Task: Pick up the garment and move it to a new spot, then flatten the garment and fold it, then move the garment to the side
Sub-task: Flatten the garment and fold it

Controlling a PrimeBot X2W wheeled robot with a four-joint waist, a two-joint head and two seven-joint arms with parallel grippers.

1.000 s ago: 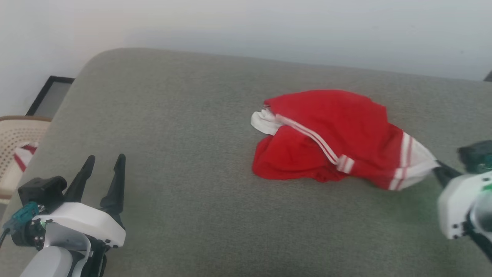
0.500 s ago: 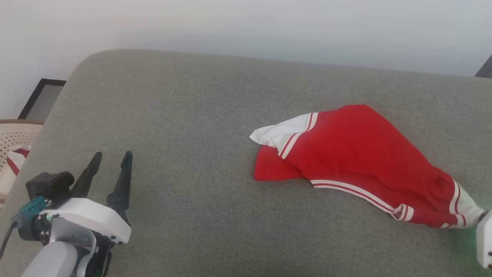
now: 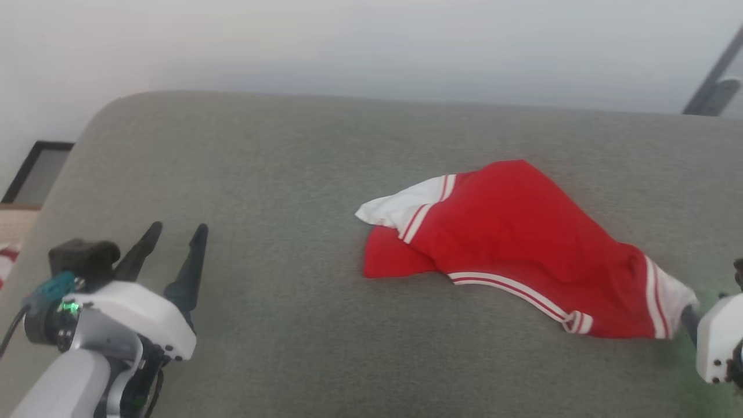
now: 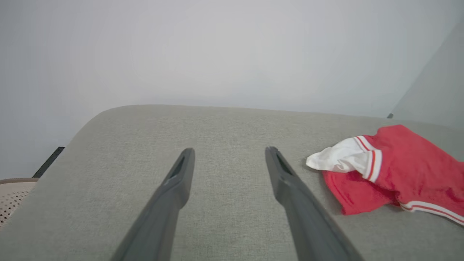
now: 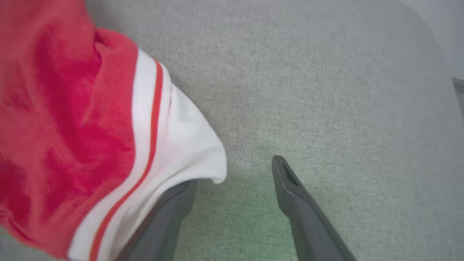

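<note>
The right gripper has its fingers spread wide. The garment's white sleeve drapes over one finger, with nothing clamped between. The garment lies crumpled right of centre on the grey cushion. The left gripper, fingers wide and empty, hovers well apart at the near left.

A grey-green cushion spreads across the middle, below a pale wall. At the left edge stand a black frame and a beige basket.
</note>
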